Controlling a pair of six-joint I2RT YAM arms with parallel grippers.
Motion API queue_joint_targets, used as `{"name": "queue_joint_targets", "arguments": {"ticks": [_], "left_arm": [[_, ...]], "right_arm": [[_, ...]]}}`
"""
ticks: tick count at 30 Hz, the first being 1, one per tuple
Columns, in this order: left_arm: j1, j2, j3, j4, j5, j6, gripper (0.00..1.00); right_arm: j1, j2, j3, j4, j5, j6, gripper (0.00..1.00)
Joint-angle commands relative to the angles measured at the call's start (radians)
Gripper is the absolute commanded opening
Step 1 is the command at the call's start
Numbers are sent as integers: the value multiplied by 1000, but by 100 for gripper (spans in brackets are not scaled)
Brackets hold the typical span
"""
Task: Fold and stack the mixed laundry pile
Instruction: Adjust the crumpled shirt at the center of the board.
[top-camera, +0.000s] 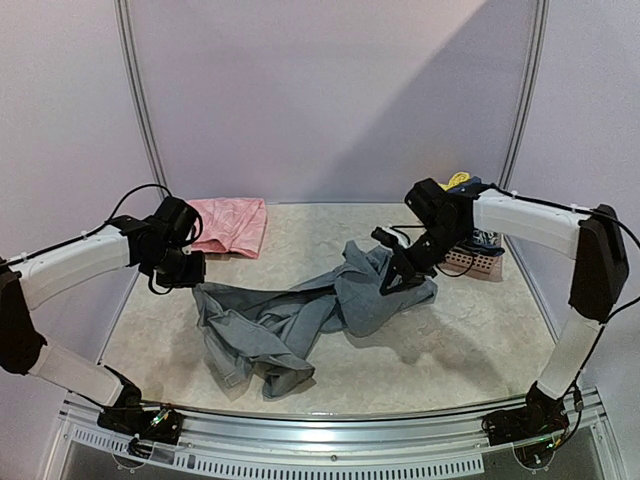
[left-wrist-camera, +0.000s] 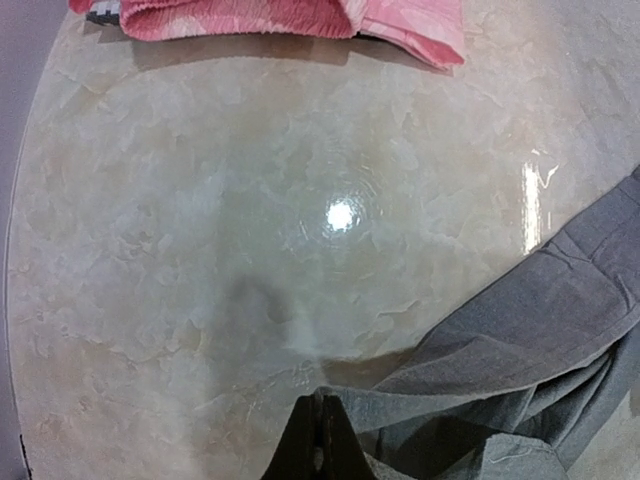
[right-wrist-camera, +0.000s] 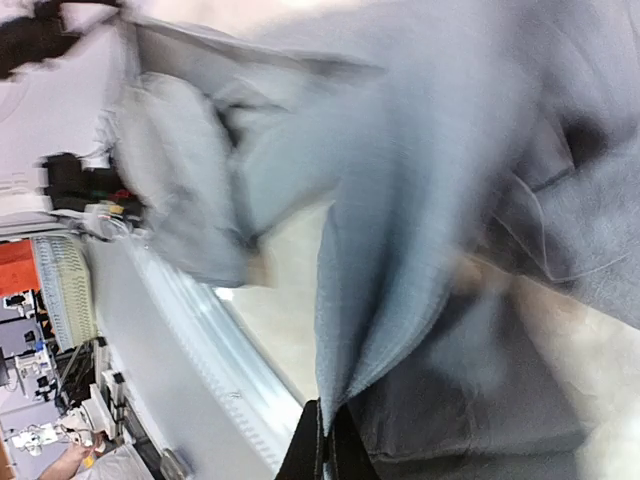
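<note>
The grey collared shirt (top-camera: 290, 325) lies crumpled across the middle of the table. My left gripper (top-camera: 192, 272) is shut on its left edge; in the left wrist view the closed fingertips (left-wrist-camera: 322, 432) pinch the edge of the grey cloth (left-wrist-camera: 540, 330). My right gripper (top-camera: 393, 277) is shut on the shirt's right part and lifts it a little; in the right wrist view the closed gripper (right-wrist-camera: 328, 452) holds a fold of the grey fabric (right-wrist-camera: 400, 220). A yellow piece (top-camera: 458, 180) shows behind the right arm. The navy top and green tee are mostly hidden.
A folded pink cloth (top-camera: 232, 222) lies at the back left and also shows in the left wrist view (left-wrist-camera: 300, 15). The pink slatted basket (top-camera: 478, 263) stands at the right, behind the right arm. The metal rail (top-camera: 330, 428) runs along the table's near edge.
</note>
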Motion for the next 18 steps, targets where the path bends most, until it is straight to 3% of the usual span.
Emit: {"name": "queue_joint_targets", "arguments": {"ticks": [1,5,10,18], "left_arm": [[13,-63,-21,32,37,18,0],[13,-114,-7,44,38,45,0],[13,-161,58,43,57,91,0],[13,-215,172,42,113,138,0]], "right_arm": [[10,-181,175,-107,49,90,0],[-5,-195,406,-207,170,141,0],[-34,-161,598,-251,162,206,0],[-65,-215,647,-143,78,349,0]]}}
